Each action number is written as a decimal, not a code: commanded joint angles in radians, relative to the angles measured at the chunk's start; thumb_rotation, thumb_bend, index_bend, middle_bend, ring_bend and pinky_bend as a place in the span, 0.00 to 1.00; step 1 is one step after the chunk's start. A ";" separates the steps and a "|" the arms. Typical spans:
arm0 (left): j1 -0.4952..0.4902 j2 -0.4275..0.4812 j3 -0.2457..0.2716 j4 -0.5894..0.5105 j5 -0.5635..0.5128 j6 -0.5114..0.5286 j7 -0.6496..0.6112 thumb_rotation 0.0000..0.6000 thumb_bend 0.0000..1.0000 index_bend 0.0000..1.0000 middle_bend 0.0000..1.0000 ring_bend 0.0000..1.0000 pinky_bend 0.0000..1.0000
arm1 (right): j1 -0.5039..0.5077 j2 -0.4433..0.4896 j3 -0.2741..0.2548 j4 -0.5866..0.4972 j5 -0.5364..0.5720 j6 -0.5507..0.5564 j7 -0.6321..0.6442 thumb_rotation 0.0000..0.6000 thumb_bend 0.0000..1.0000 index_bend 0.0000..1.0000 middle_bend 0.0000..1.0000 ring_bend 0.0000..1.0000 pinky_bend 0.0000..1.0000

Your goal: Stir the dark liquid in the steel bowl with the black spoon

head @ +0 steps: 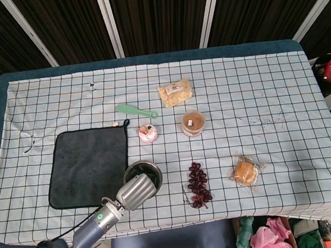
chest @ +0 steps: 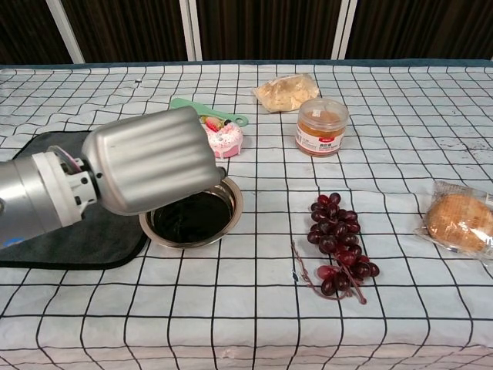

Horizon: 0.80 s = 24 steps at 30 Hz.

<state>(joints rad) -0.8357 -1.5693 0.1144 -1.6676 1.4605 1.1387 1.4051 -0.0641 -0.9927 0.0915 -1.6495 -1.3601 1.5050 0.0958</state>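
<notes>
The steel bowl (head: 153, 166) (chest: 232, 206) stands near the table's front edge, with dark liquid (chest: 194, 218) showing in its right half. My left hand (head: 135, 191) (chest: 151, 159) hangs over the bowl's near left side, its back toward both cameras and its fingers curled underneath. The black spoon, seen in its grip a second ago, is hidden under the hand. My right hand shows in neither view.
A dark grey cloth (head: 86, 166) lies left of the bowl. Grapes (chest: 337, 247) lie to its right. Behind it are a pink cupcake (chest: 225, 139), a green spatula (chest: 190, 105), an orange-lidded jar (chest: 322, 126) and a snack bag (chest: 286, 91). A wrapped bun (chest: 460, 221) lies far right.
</notes>
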 commanded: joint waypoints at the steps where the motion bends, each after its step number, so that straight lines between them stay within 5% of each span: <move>1: 0.007 0.006 -0.006 0.017 -0.002 -0.004 -0.011 1.00 0.45 0.69 0.91 0.94 0.88 | 0.001 -0.001 -0.001 -0.001 0.000 -0.001 -0.003 1.00 0.23 0.07 0.01 0.06 0.21; 24: -0.074 -0.152 -0.159 0.222 -0.057 -0.103 0.040 1.00 0.45 0.69 0.91 0.94 0.88 | 0.001 0.000 0.001 0.001 0.001 -0.001 0.004 1.00 0.23 0.06 0.01 0.06 0.21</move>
<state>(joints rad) -0.9050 -1.7151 -0.0397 -1.4493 1.4035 1.0382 1.4424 -0.0630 -0.9934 0.0921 -1.6490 -1.3590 1.5036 0.0997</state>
